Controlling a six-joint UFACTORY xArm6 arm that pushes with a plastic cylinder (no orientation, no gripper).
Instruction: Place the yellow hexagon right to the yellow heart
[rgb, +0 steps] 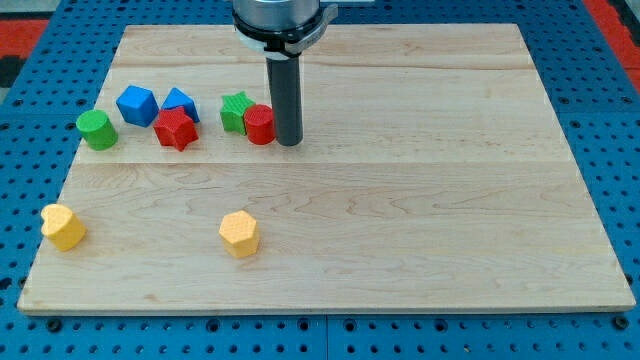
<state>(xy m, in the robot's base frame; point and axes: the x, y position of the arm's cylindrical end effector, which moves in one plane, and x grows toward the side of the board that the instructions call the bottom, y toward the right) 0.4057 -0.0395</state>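
**Tip parked far from the yellow hexagon**

My tip (288, 142), a bare rod tool holding nothing, touches the red cylinder (260, 124). The yellow hexagon (239, 234) sits right of the yellow heart (63, 226), well apart. An off-centre push could spin it off line.

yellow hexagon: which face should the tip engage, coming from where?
No grasp, only a push. The yellow hexagon already sits right of the yellow heart, far apart. Bring my tip around to its right face and push left; it stands flat, unobstructed.
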